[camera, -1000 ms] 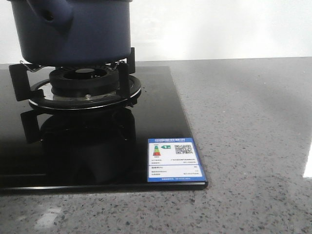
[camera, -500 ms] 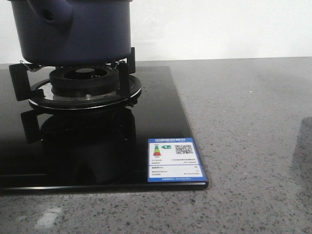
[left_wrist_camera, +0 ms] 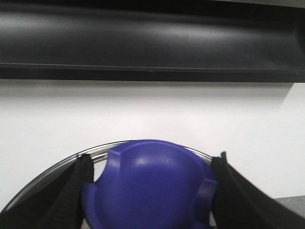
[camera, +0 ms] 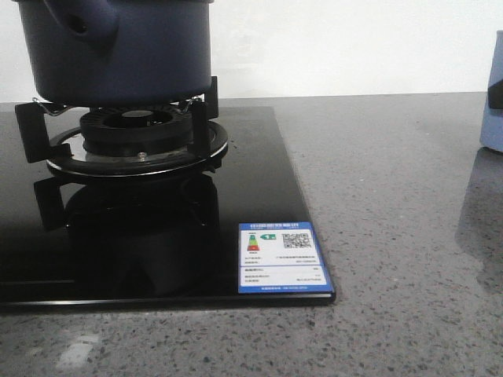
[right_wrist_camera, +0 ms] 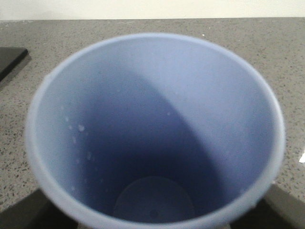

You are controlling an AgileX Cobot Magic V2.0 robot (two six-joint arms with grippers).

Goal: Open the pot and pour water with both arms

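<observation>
The dark navy pot [camera: 134,55] sits on the burner grate, its stubby handle [camera: 82,20] pointing toward me; its top is cut off by the frame. My left gripper [left_wrist_camera: 152,161] is shut on the blue lid knob [left_wrist_camera: 147,191], black fingers [left_wrist_camera: 71,191] pressing both sides. The lid's metal rim [left_wrist_camera: 95,152] shows behind the knob, against the white wall. My right gripper [right_wrist_camera: 152,217] is shut on a pale-blue cup [right_wrist_camera: 152,124]. The cup's inside looks empty apart from some droplets. The cup [camera: 493,110] hangs above the counter at the right edge of the front view.
A black glass hob [camera: 259,181] with a burner grate [camera: 134,137] fills the left side and carries a blue-and-white energy label [camera: 281,258]. Grey speckled counter [camera: 393,236] stretches to the right. A dark range hood [left_wrist_camera: 152,43] hangs above the white wall.
The pale-blue cup has come into the front view from the right edge, and its shadow has spread leftward over the counter. The pot has not moved.
</observation>
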